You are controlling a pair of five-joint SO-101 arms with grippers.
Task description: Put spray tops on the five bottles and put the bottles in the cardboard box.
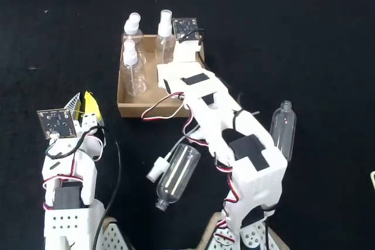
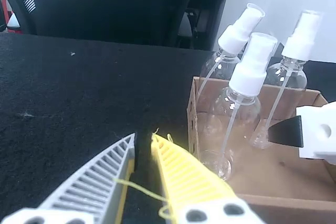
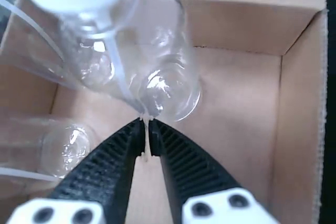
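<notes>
The cardboard box (image 1: 126, 109) is partly covered by the right arm (image 1: 217, 115). The right end effector (image 3: 146, 127) and left end effector (image 2: 143, 142) are closed to a slit, empty.

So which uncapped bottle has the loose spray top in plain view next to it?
The bottle lying nearest the cardboard box, spray top at its side; the other uncapped bottle lies farther right.

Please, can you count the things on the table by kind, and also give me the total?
Bottles with a spray top, in the cardboard box: 3
Bottles without a top, lying on the table: 2
Loose spray tops: 2
Cardboard box: 1
Total: 8
</notes>
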